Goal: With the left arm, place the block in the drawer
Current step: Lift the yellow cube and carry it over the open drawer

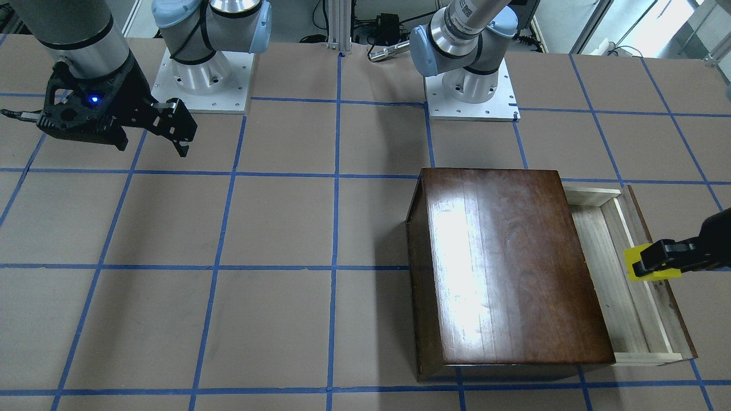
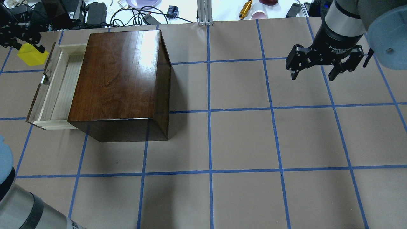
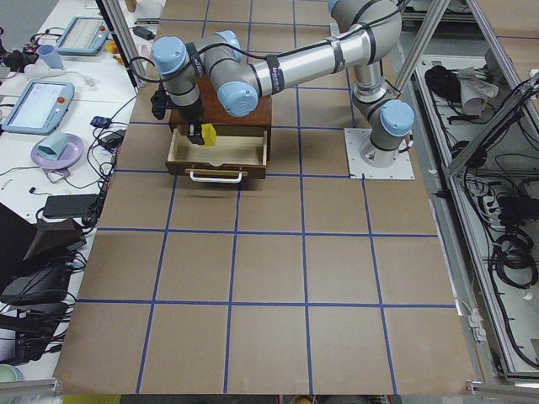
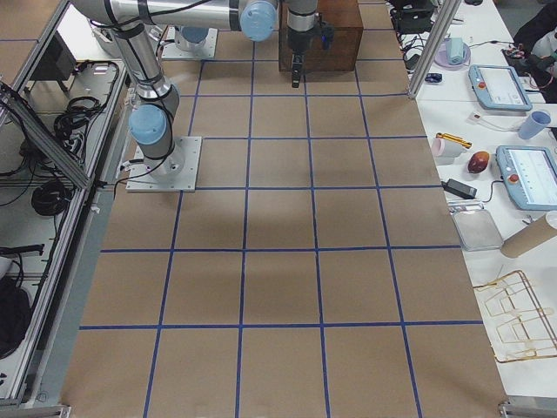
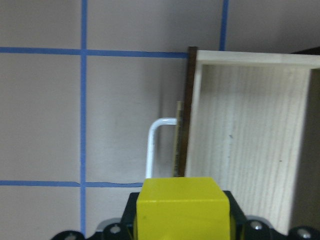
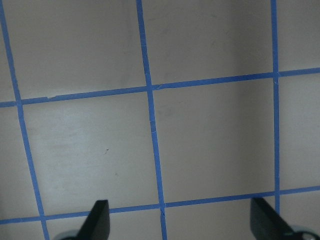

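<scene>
The left arm's black two-finger gripper [image 1: 651,261] is clamped on the 2 opposite sides of the small bright yellow cube [image 5: 182,207], carrying it in the air rather than resting it on anything. From the wrist view the block hangs about over the drawer's dark brown front panel [image 5: 189,100], with the bent white metal handle [image 5: 152,145] on 1 side and the pale wood on the other. That looks like a carry kept high enough to clear the panel before lowering.

Just beyond, the shallow pale raw-wood drawer [image 2: 60,89] stands pulled well out of the glossy dark-brown wooden box [image 2: 120,73]. Its floor is bare and exposed from above, which leaves a plain drop target. The block is not yet inside it.

Well apart, across the brown paper-covered table with its blue tape grid [image 2: 241,136], the right arm's black gripper [image 2: 313,76] hangs above the surface with fingers spread wide and nothing between them. It appears parked out of the way of a 1-arm job.
</scene>
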`<move>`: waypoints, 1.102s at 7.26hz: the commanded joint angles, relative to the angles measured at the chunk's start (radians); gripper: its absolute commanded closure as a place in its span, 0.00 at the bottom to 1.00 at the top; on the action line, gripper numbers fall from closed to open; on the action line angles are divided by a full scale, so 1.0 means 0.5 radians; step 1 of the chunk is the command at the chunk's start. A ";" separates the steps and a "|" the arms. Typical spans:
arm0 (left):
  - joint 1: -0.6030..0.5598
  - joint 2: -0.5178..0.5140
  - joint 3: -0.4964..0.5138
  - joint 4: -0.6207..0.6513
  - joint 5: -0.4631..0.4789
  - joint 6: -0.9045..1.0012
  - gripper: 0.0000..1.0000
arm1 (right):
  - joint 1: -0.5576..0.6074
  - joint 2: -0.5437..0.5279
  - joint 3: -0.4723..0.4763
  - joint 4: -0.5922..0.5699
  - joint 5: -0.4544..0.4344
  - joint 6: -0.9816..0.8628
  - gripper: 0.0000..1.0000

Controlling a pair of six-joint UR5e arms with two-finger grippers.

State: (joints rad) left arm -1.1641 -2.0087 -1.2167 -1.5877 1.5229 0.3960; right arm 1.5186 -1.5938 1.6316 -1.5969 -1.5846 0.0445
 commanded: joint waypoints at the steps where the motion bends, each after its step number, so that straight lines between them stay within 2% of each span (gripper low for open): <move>1: -0.022 -0.017 -0.088 0.018 0.013 0.063 1.00 | 0.000 0.000 -0.002 0.000 -0.003 0.000 0.00; 2: -0.013 -0.032 -0.122 0.061 0.022 0.164 1.00 | 0.000 0.000 -0.002 0.000 -0.003 0.000 0.00; 4: 0.009 -0.042 -0.339 0.403 0.016 0.165 1.00 | 0.000 0.000 -0.002 0.000 -0.003 0.000 0.00; 6: 0.009 -0.042 -0.368 0.439 -0.008 0.147 0.96 | 0.000 0.000 -0.002 0.000 -0.003 0.000 0.00; 7: 0.009 -0.042 -0.361 0.439 -0.015 0.144 0.10 | -0.003 0.000 -0.002 0.000 -0.003 0.000 0.00; 8: 0.006 -0.026 -0.361 0.436 -0.005 0.144 0.00 | 0.000 0.000 0.001 0.000 -0.003 0.000 0.00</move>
State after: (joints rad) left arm -1.1600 -2.0276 -1.3969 -1.3710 1.5194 0.4695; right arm 1.5182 -1.5938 1.6308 -1.5969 -1.5861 0.0445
